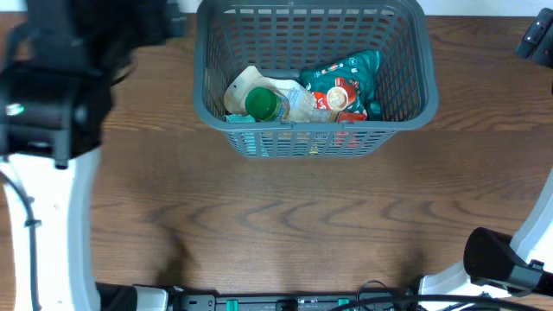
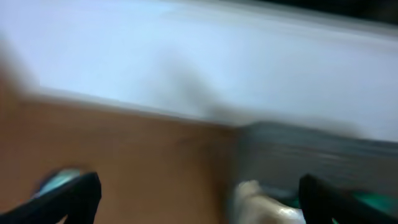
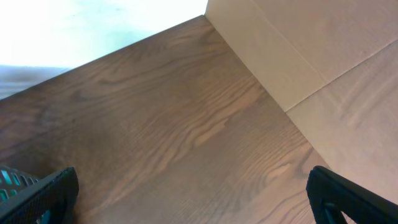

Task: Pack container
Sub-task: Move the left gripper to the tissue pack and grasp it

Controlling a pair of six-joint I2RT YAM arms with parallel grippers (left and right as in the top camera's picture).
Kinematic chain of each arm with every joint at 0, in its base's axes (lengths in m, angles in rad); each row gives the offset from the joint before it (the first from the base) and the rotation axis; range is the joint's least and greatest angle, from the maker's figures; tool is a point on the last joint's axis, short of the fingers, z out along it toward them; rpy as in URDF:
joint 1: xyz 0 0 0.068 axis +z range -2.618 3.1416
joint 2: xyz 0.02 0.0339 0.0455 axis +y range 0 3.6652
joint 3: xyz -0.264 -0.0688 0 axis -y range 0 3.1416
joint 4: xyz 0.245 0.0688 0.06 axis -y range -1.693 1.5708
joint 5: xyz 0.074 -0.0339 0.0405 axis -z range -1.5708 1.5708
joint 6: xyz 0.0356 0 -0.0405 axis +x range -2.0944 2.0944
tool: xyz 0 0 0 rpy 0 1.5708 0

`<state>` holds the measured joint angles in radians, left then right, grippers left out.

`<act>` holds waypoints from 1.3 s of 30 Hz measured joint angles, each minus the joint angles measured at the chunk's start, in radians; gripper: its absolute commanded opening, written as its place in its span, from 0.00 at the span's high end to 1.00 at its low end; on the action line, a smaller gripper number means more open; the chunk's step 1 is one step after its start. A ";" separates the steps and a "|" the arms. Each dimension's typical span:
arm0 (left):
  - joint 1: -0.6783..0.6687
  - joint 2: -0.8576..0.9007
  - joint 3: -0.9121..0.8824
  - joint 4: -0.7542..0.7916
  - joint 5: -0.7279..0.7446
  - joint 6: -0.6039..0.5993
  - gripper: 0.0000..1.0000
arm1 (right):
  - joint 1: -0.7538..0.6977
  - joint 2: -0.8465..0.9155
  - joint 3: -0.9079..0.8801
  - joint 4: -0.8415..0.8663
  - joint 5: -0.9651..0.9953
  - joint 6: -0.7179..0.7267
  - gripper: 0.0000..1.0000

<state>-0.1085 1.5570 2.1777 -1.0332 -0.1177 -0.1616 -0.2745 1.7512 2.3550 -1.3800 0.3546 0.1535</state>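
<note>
The large grey lattice basket (image 1: 406, 95) stands at the back middle of the wooden table. Inside it lie a green-lidded item (image 1: 262, 104), a beige pouch (image 1: 246, 82), a teal bag (image 1: 356, 71) and a red-and-white packet (image 1: 335, 97). My left arm (image 1: 69, 69) is a blurred dark mass at the far left, apart from the basket. In the blurred left wrist view my left gripper (image 2: 199, 202) is open and empty, with the basket (image 2: 311, 152) ahead to the right. My right gripper (image 3: 196, 199) is open and empty over bare wood.
A cardboard wall (image 3: 323, 56) stands along the table's right side in the right wrist view. A bit of lattice (image 3: 11, 180) shows at that view's lower left. The right arm's base (image 1: 497, 259) sits at the front right corner.
</note>
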 measured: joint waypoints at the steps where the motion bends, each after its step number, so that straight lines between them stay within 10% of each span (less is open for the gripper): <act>1: 0.045 0.006 -0.001 -0.056 -0.042 -0.013 0.02 | 0.000 0.000 0.000 0.000 0.000 0.000 0.01; 18: 0.590 0.259 -0.023 -0.270 -0.197 -0.022 0.01 | 0.000 0.000 0.000 0.000 0.000 0.000 0.01; 39: 0.634 0.700 -0.026 -0.222 -0.005 0.389 0.02 | 0.000 0.000 0.000 0.000 0.000 0.000 0.01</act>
<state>0.5251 2.2570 2.1521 -1.2549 -0.1230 0.2272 -0.2745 1.7512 2.3550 -1.3796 0.3542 0.1535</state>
